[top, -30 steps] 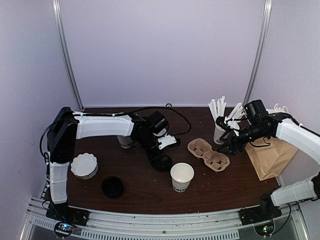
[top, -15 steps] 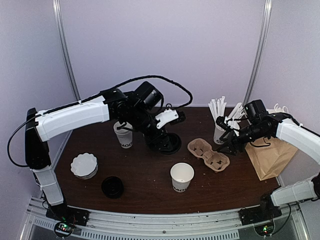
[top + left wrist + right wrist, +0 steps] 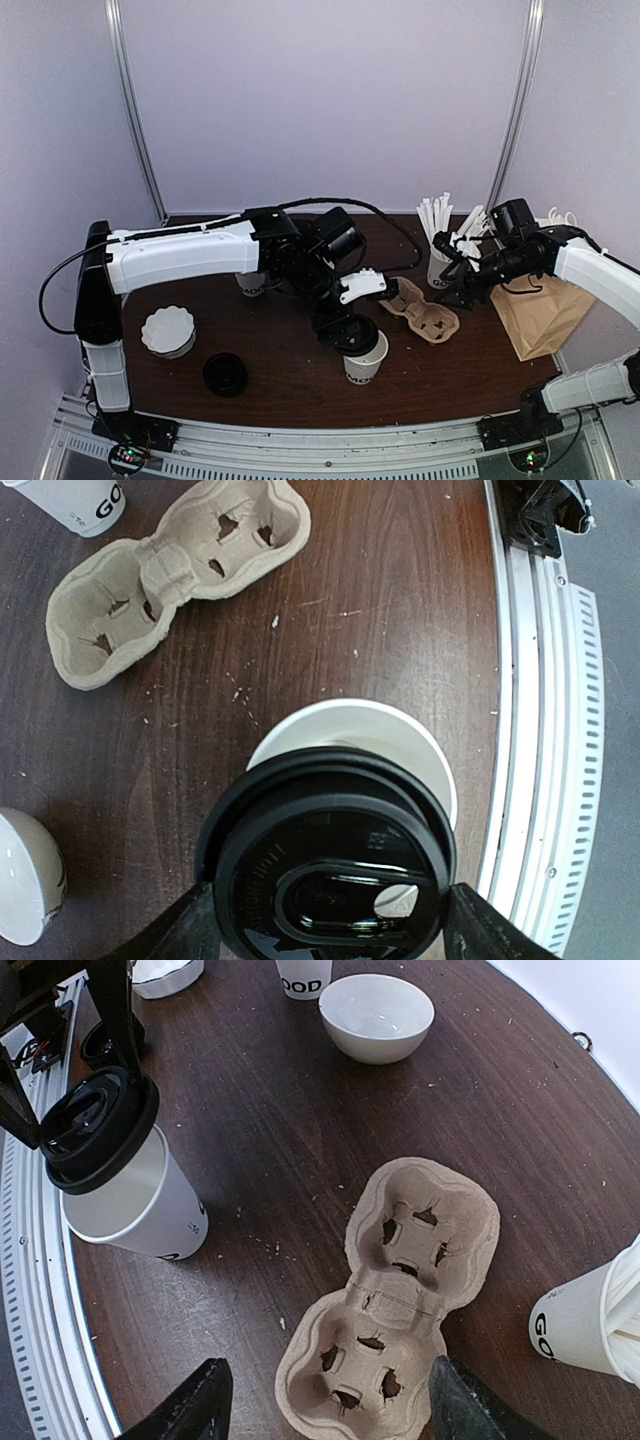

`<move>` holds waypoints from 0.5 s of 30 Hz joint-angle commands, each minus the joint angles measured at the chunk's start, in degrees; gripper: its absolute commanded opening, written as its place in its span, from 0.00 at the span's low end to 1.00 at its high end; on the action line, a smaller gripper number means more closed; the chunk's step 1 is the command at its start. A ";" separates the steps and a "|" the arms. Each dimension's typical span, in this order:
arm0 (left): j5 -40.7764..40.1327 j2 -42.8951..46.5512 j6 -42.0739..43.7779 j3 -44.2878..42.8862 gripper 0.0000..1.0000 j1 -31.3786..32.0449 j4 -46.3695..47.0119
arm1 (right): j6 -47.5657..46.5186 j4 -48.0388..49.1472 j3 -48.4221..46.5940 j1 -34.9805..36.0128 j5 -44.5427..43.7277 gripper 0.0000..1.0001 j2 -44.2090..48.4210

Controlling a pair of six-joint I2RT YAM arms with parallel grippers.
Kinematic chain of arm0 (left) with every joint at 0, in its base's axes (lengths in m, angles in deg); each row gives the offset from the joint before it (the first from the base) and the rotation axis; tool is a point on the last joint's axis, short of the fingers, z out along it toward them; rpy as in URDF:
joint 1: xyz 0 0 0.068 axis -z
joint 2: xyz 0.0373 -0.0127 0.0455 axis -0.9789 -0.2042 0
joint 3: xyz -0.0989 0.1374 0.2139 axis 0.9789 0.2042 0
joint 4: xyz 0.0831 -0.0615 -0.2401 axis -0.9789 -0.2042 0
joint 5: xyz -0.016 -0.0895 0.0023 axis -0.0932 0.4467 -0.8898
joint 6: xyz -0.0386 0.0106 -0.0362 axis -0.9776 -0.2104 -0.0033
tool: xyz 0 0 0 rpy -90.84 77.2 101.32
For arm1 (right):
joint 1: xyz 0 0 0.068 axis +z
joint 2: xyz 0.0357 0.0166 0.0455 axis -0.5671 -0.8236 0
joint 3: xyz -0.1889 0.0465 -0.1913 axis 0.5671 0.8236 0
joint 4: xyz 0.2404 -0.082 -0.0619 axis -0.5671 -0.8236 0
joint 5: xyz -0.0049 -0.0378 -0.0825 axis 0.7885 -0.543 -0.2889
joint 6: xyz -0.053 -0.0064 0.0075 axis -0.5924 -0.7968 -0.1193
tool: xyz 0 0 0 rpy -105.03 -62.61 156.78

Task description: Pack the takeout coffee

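Your left gripper (image 3: 330, 925) grasps the black lid (image 3: 325, 865), tilted over the near white cup (image 3: 350, 720). Right gripper (image 3: 330, 1405) released, above the cup carrier (image 3: 400, 1290).

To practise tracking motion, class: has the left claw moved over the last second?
Yes. The left claw, holding a black lid, shifted right from beside the lidless paper cup to over its rim.

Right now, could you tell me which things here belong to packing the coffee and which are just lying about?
For the job: white cup, black lid held over it, cardboard carrier, paper bag.
Lying about: spare lid, second printed cup, cup of sticks, fluted dish, white bowl.
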 commanded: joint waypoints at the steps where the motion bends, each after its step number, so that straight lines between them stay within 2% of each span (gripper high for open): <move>1: 1.32 -0.61 -0.35 -2.39 0.78 -0.05 -0.26 | -0.47 -0.07 0.52 -0.25 -0.21 0.71 0.93; 15: 3.12 -4.01 -0.67 -4.78 0.78 0.08 -0.76 | -1.08 -0.44 0.59 -0.25 -0.74 0.71 0.99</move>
